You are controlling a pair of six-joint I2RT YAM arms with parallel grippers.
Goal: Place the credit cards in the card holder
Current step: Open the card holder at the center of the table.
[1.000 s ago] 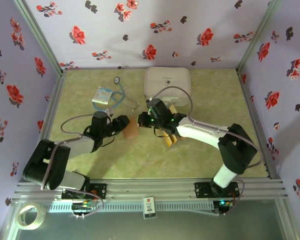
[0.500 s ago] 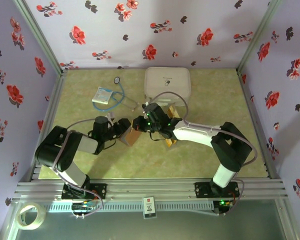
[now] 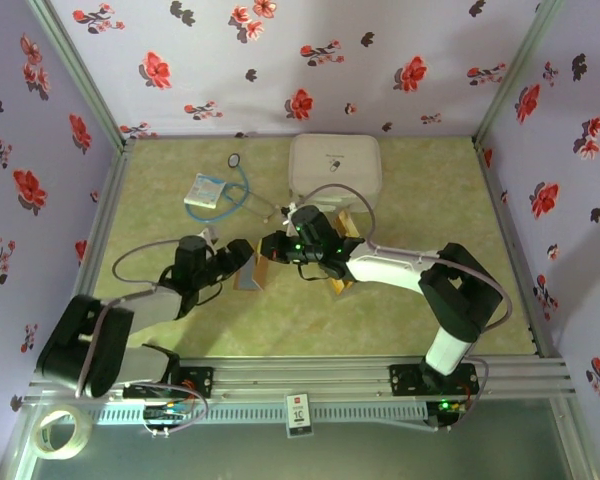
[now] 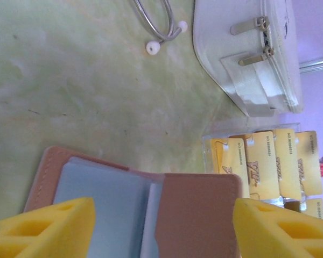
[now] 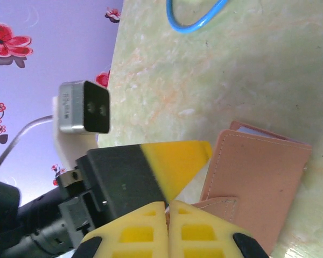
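The reddish-brown card holder [image 3: 256,272] lies partly open on the green table between the two grippers. In the left wrist view its brown cover [image 4: 199,209] and greyish pockets sit between my left gripper's [image 4: 164,231] yellow fingers, which stand open on either side of it. My right gripper [image 5: 168,207] is shut, its tips pinching the strap tab of the card holder [image 5: 264,183]. From above, the right gripper [image 3: 273,247] meets the left gripper [image 3: 244,262] at the holder. Several golden credit cards [image 4: 269,161] lie fanned in a clear tray just beyond; the cards [image 3: 342,283] are partly under the right arm.
A large white rounded case [image 3: 335,165] stands at the back centre, close behind the cards. A white-blue packet [image 3: 206,192] and a blue-tubed stethoscope [image 3: 242,180] lie at the back left. Floral walls enclose the table on three sides.
The left gripper has opened wider and its arm has drawn back to the left. The right gripper has moved left onto the card holder, which has shifted slightly toward the near left.
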